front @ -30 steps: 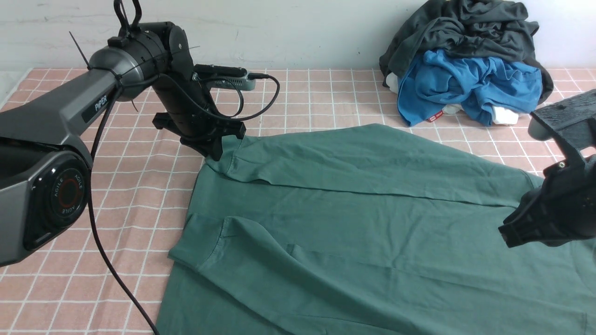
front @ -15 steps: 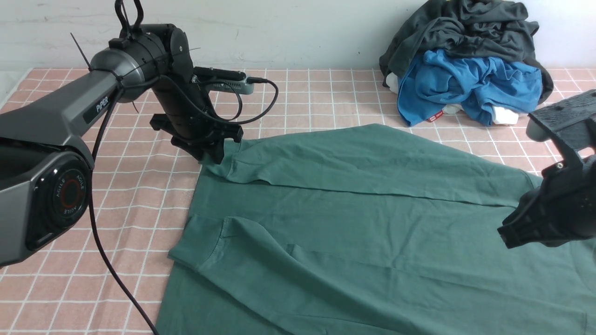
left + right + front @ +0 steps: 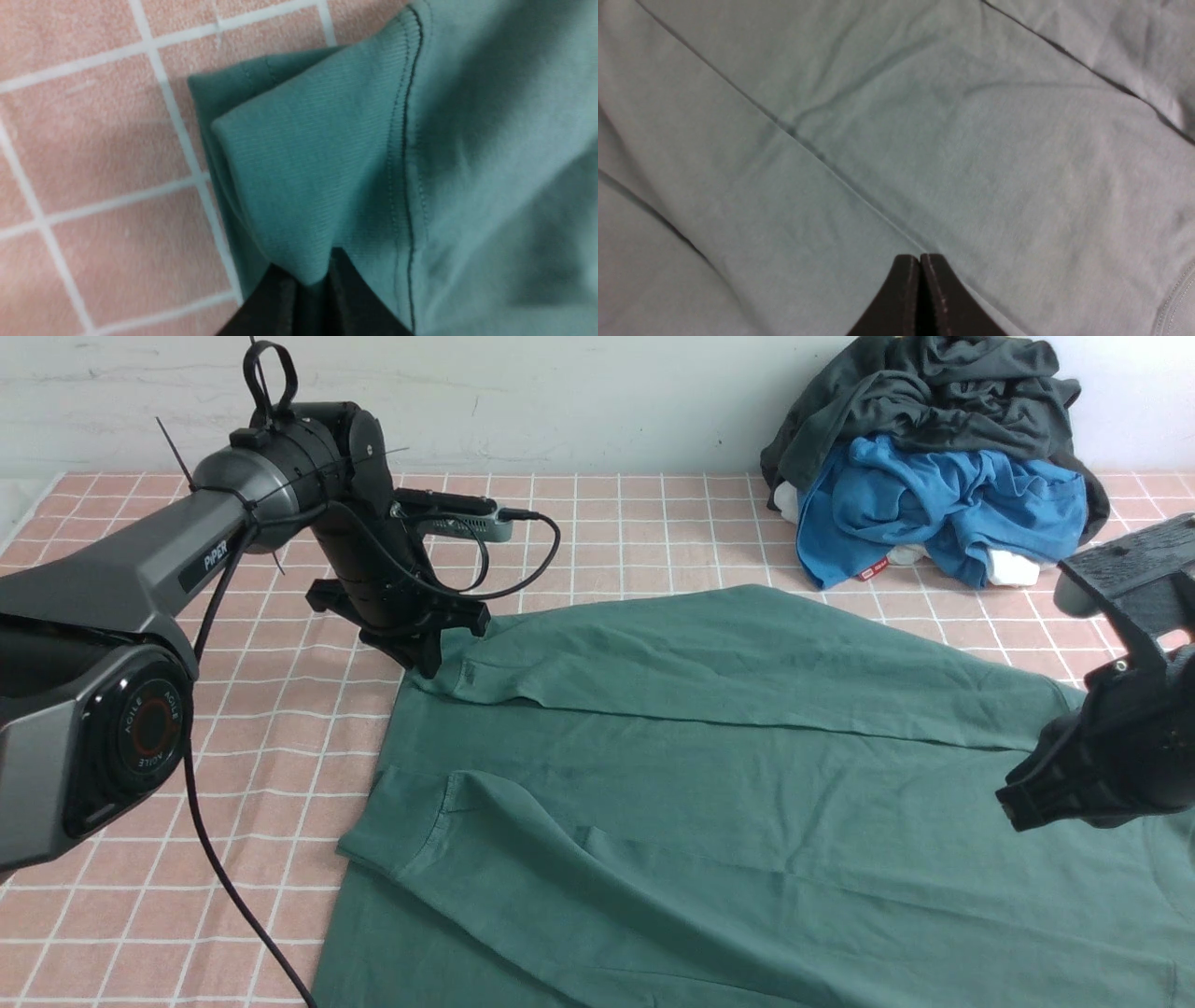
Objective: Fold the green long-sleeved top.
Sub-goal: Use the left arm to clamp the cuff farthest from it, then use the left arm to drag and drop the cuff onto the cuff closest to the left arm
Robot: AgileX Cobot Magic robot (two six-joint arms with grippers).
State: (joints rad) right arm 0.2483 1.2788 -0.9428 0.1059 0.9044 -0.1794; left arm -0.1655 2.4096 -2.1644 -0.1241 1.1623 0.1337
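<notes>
The green long-sleeved top (image 3: 709,784) lies spread over the checked cloth, with one sleeve folded across its far side and another across the near side. My left gripper (image 3: 431,665) is shut on the ribbed cuff (image 3: 299,154) of the far sleeve, at the top's far left corner; the cuff's fabric bunches between my jaws in the left wrist view (image 3: 306,280). My right gripper (image 3: 1018,812) is shut and empty, hovering above the top's right side; the right wrist view shows its closed tips (image 3: 920,261) over flat green fabric (image 3: 924,140).
A heap of a dark grey garment (image 3: 934,392) and a bright blue garment (image 3: 934,504) sits at the far right by the wall. The pink checked cloth (image 3: 280,728) is bare left of the top. A black cable (image 3: 224,887) hangs from my left arm.
My left gripper, holding the cuff, moved slightly down and back, and the sleeve end settled lower on the top's far left corner. The right arm barely moved.
</notes>
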